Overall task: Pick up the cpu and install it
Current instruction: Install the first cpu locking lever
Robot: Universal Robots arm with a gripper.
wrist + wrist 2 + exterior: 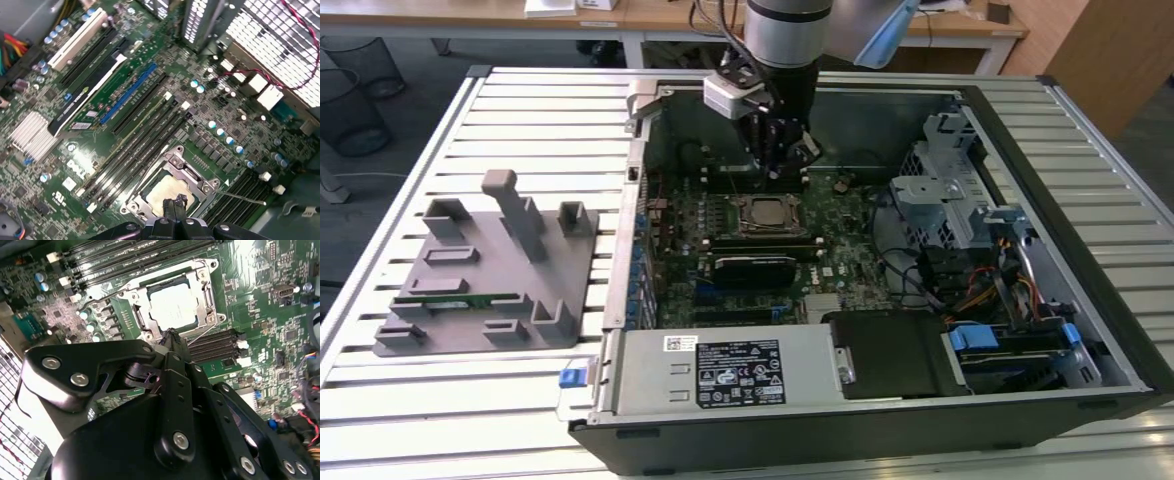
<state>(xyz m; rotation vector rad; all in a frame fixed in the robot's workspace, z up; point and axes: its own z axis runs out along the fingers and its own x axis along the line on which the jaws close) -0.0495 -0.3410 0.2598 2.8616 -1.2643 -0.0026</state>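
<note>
Exterior view: gripper (779, 178) hangs over the motherboard (847, 215) inside the open computer case (787, 445), just beside the socket on its far side. cpu (762, 213) sits in the socket, not in the gripper. Risk: the tips are still clear above the board parts, but a sideways drift on the way down could clip the memory slots or the socket frame.

Second wrist view: the gripper (170, 334) fingers look pressed together with nothing between them, tips at the edge of the socket frame (207, 295). cpu (172, 307) lies flat and square inside the frame, apart from the tips. Risk: a downward push from here lands on the frame edge or the chip corner, not its centre, which could tilt the chip and, by my judgement, bend the contacts under it. Whether it is fully seated can't be told.

First wrist view: gripper (174, 202) tips overlap the near edge of the cpu (167, 192) in the picture; they hang above it, not touching. The thin retention lever (245, 198) sticks out sideways, probably unlatched. Risk: the chip is then unclamped and a nudge could shift it.

cpu looks: small flat square, pale shiny metal top, glare-washed, framed by the silver bracket.
</note>
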